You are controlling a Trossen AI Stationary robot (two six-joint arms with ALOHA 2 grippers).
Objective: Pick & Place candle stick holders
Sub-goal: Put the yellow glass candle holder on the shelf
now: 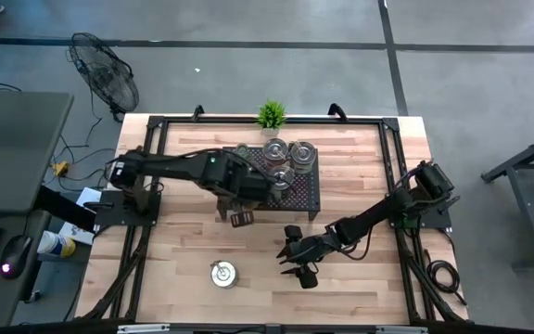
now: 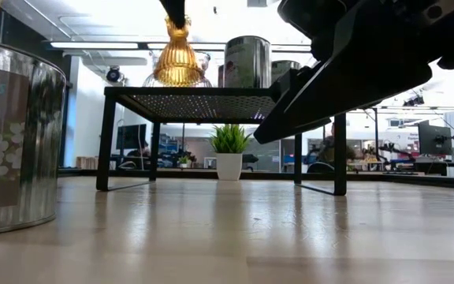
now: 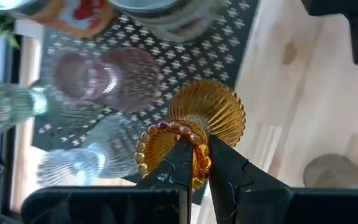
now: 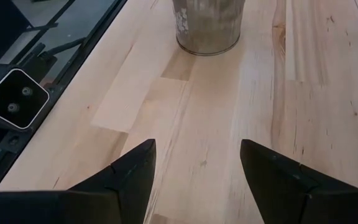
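Note:
My left gripper [image 3: 196, 163] is shut on an amber ribbed glass candle stick holder [image 3: 207, 112] with a beaded rim. It hangs at the left edge of the black perforated rack [image 1: 295, 190], also in the low view [image 2: 178, 59]. Other holders stand on the rack: pink glass [image 3: 104, 78] and clear ribbed glass [image 3: 73, 163] ones, with shiny silver tins beside them. My right gripper [image 1: 300, 267] waits open low over the bare wood near the table's front, nothing between its fingers [image 4: 135, 171]. My left gripper pinches the amber holder's beaded rim [image 3: 197, 149] between its two fingers, one seemingly inside the mouth and one outside. The fingers come steeply from above. The holder hangs upright below them, its wide ribbed body down; whether its bottom touches the rack's top I cannot tell.
A small metal tin [image 1: 222, 274] stands on the table near the front, left of my right gripper, large in the low view [image 2: 14, 134]. A green potted plant [image 1: 270, 114] sits at the far edge behind the rack. Bare wood lies between the rack and the front edge.

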